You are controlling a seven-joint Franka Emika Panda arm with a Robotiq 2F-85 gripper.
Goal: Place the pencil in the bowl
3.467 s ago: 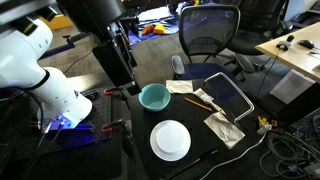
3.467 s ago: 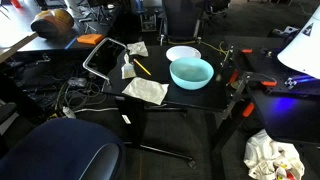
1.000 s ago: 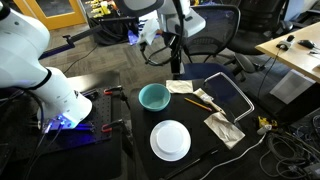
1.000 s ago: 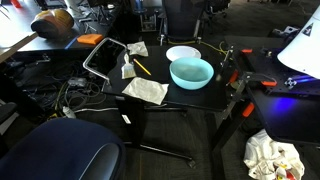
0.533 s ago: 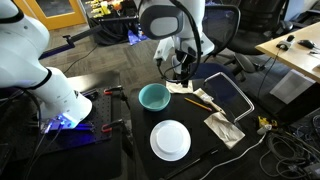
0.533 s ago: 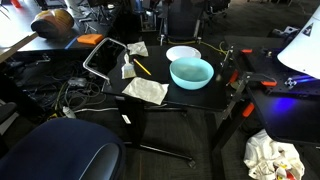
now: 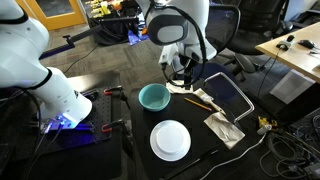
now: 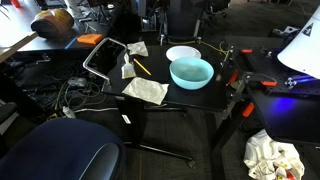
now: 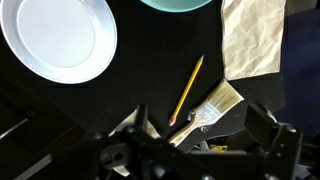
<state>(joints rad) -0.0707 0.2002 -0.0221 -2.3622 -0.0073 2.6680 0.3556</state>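
Pincer (image 9: pixel 200 130) spread wide, holding nothing, above black surface (image 9: pixel 130 95). In an exterior view, pincer (image 7: pixel 183 72) hangs just beside bowl (image 7: pixel 153 96), on side away from white plate (image 7: pixel 170 140). Pencil (image 9: pixel 187 90) lies flat on surface, outside bowl, near its rim but apart from it. Paintbrush (image 9: pixel 212 110) rests just beside pencil end farther from bowl. Beige napkin (image 9: pixel 252 40) near bowl, beside pencil.
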